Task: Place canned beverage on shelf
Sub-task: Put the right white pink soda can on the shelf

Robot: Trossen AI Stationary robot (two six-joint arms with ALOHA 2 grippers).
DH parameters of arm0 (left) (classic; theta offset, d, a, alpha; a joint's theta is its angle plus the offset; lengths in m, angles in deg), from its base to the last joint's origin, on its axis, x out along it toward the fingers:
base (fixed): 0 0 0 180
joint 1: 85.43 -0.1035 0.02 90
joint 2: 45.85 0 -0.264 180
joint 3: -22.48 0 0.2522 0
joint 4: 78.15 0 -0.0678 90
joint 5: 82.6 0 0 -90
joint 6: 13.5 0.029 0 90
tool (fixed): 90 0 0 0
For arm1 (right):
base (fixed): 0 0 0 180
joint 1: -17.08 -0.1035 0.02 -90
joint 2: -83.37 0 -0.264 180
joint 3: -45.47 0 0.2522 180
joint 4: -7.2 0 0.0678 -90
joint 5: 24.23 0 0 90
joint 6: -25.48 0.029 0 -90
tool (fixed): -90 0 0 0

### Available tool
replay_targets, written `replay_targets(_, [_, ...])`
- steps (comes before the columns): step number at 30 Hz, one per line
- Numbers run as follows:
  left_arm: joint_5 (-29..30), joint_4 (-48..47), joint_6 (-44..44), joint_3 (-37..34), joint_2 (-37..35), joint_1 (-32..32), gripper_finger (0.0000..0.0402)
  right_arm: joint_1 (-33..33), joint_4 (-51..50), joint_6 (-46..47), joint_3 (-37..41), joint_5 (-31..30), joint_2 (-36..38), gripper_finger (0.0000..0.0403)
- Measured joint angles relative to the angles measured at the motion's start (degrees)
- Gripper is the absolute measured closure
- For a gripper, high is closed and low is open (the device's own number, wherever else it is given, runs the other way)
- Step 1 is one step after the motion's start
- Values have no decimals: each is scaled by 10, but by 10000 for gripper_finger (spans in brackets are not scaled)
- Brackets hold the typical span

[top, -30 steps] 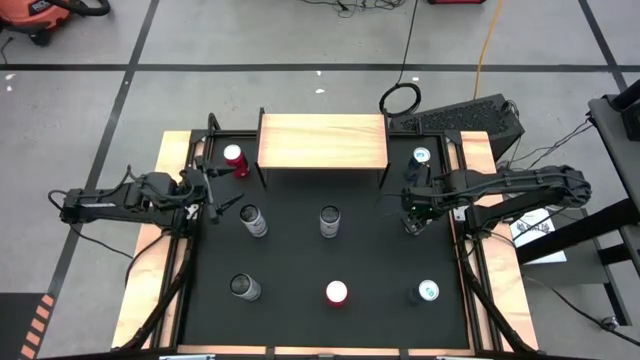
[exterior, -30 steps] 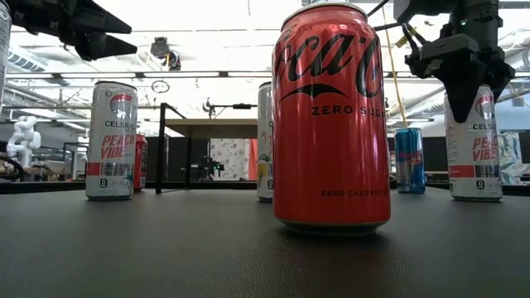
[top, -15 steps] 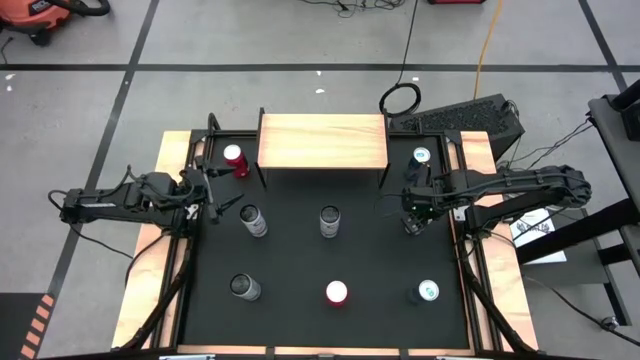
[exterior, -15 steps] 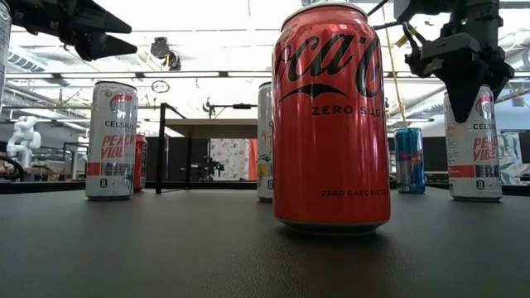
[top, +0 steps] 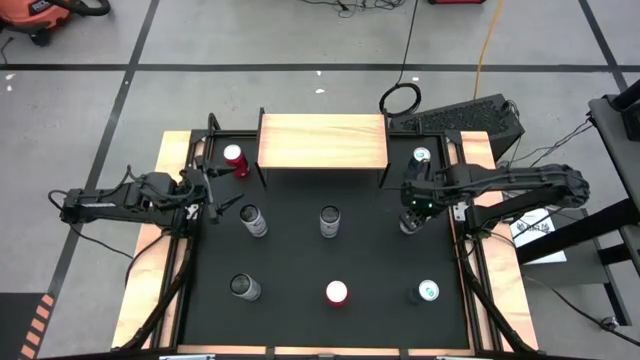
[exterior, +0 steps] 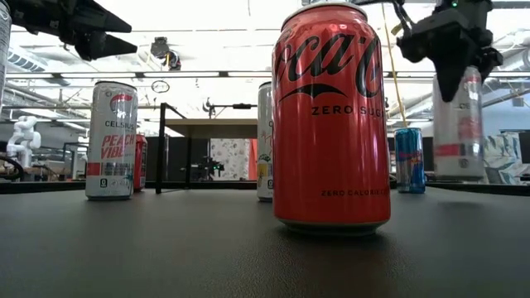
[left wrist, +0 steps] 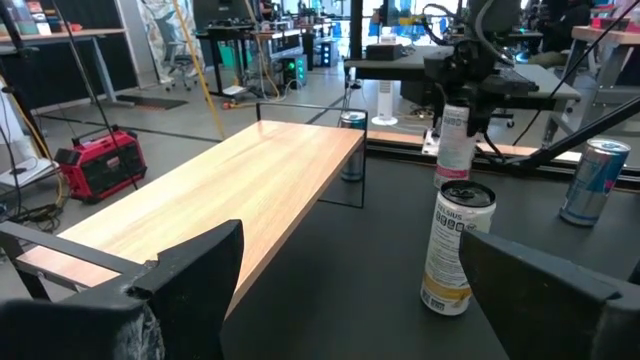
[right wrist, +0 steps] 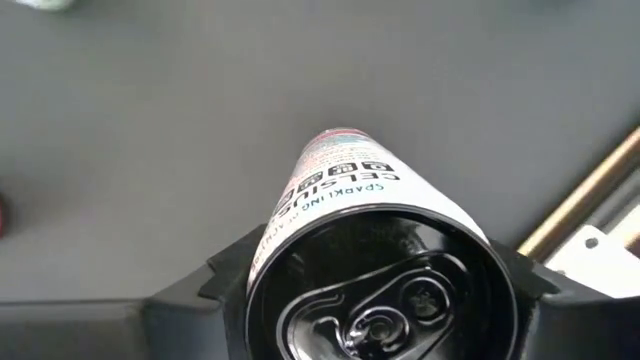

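The right gripper (exterior: 454, 83) clasped a slim white Celsius can (exterior: 458, 124) lifted off the black mat (top: 300, 260), near the empty wooden shelf (top: 322, 141); the left gripper (top: 222, 201) waited agape.

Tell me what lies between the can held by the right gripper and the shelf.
Nothing: in the high view, only bare black mat separates the Celsius can in the right gripper from the shelf.

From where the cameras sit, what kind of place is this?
Probably a robotics lab or workshop: taped concrete floor, desks with equipment behind the table, and a red shop vacuum with loose cables on the floor.
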Motion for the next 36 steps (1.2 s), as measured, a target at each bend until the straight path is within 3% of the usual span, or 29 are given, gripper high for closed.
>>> replay_targets(17, [0,10,-9,0,0,0,21,74,-1,-85,-104,4,-19,176])
replay_targets(28, [0,8,-9,0,0,0,21,127,-30,-186,-261,1,-101,176])
replay_targets(36, [0,8,-9,0,0,0,21,162,-61,-262,-332,1,-167,176])
